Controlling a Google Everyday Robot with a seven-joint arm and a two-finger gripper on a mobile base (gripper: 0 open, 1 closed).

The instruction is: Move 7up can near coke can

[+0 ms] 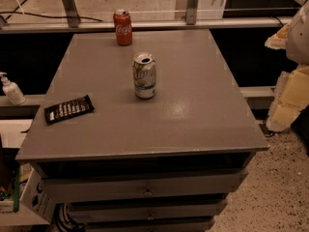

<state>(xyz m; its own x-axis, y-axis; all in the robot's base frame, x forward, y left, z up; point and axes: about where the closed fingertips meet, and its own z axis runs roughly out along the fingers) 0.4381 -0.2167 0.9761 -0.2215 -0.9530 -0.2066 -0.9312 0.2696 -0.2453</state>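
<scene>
The 7up can (144, 75), silver-white with green markings and an open metal top, stands upright near the middle of the grey table (193, 115). The coke can (122, 27), red with white script, stands upright at the table's far edge, left of centre, well behind the 7up can. My gripper (289, 98) is a pale cream shape at the right edge of the camera view, off the table's right side and far from both cans. It holds nothing that I can see.
A dark snack packet (68, 109) lies flat near the table's left edge. A white pump bottle (11, 90) stands on a ledge to the left. Drawers (145, 190) sit under the tabletop. A metal rail (159, 24) runs behind the table.
</scene>
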